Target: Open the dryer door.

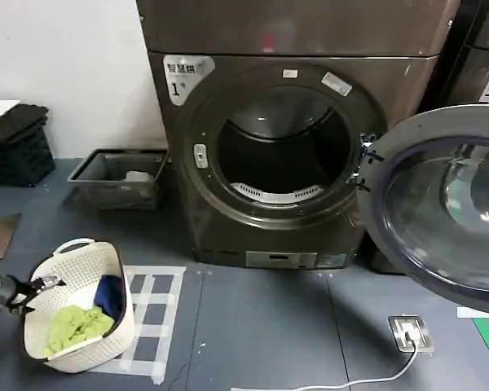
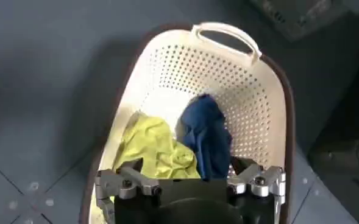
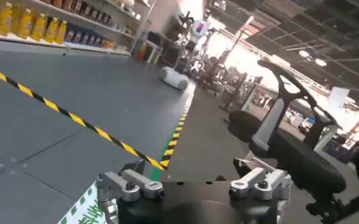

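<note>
The dryer door [image 1: 452,204], chrome-rimmed with dark domed glass, stands swung wide open to the right of the bronze-brown machine [image 1: 293,32]. The round drum opening [image 1: 281,151] is exposed and looks dark inside. My left gripper [image 1: 33,287] is low at the far left, by the rim of a white laundry basket [image 1: 118,269]. In the left wrist view it [image 2: 188,167] hangs open over the basket [image 2: 258,109], above a yellow-green cloth [image 2: 152,146] and a blue cloth [image 2: 206,134]. My right gripper [image 3: 191,167] is open, holds nothing and faces out into the room.
A dark tray [image 1: 118,175] sits on the floor left of the machine, with a black stack [image 1: 16,142] farther left. A taped grid [image 1: 155,309] lies by the basket. A floor socket [image 1: 411,332] with a white cable lies below the door. A darker machine [image 1: 481,49] stands at right.
</note>
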Robot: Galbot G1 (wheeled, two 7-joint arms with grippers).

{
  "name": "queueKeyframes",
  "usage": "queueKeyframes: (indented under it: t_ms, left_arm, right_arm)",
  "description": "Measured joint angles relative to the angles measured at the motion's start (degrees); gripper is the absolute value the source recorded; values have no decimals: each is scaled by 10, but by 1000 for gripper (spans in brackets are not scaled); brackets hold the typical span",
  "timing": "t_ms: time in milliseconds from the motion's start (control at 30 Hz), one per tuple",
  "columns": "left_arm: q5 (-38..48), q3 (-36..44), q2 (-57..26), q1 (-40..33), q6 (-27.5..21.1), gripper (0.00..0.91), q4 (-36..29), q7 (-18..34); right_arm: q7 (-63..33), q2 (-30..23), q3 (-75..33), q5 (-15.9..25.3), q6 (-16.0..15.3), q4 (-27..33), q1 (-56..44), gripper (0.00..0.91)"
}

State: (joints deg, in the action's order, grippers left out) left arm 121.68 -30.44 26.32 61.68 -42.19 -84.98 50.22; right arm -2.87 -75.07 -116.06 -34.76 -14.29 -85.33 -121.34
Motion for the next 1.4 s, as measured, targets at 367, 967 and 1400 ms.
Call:
queueKeyframes:
  t_ms: [367, 967, 1400]
  left_arm:
    - [-2, 24, 0, 3, 0, 907, -10, -1]
    - [-7, 31, 0, 4, 0, 907, -1, -2]
    - [-7, 33, 2, 7, 0, 907, -1, -3]
  right_arm:
    - [3, -1, 0, 0, 15, 5, -2, 907]
    - [-34, 2, -10, -6, -5, 38, -5, 907]
    - [-32, 3, -12, -13, 13, 50, -4, 907]
